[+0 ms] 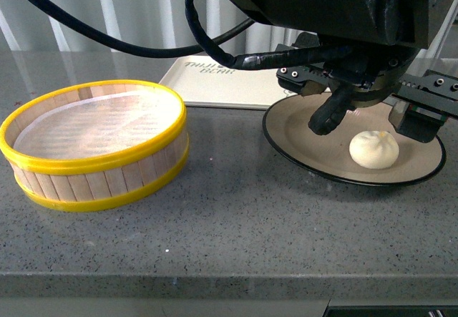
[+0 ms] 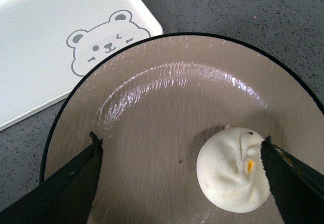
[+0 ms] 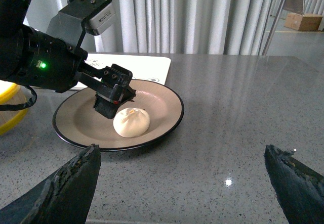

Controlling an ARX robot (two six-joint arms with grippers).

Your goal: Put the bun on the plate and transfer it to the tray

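The small round white steamed bun [image 1: 373, 149] with the pleated top is sitting on the large shallow beige-brown plate with the black rim [image 1: 300, 134], off the middle and toward its near-right rim. So I am judging the first half of the job done, with the carry to the tray left.

The left gripper [image 2: 180, 143] is hanging right over the plate with its black fingers spread wide and holding nothing. The bun is lying off-centre in that gap, close up against one finger. I cannot tell whether that finger is touching it or only passing above it.

The plate is resting on the right half of the speckled grey table [image 1: 236, 210]. The flat cream-white rectangular tray with the bear drawing [image 1: 215, 84] is lying just past the plate's far-left rim, toward the table's far edge. From the left wrist, the rim is covering a corner of the tray.

The right gripper [image 3: 180, 150] is also gaping wide and empty. It is sitting well apart from the plate, facing it from roughly the side away from the tray. The left arm is by far the nearer.

The round wooden steamer basket with yellow rims [image 1: 93, 163] is standing on the table's left half, well apart from the plate.
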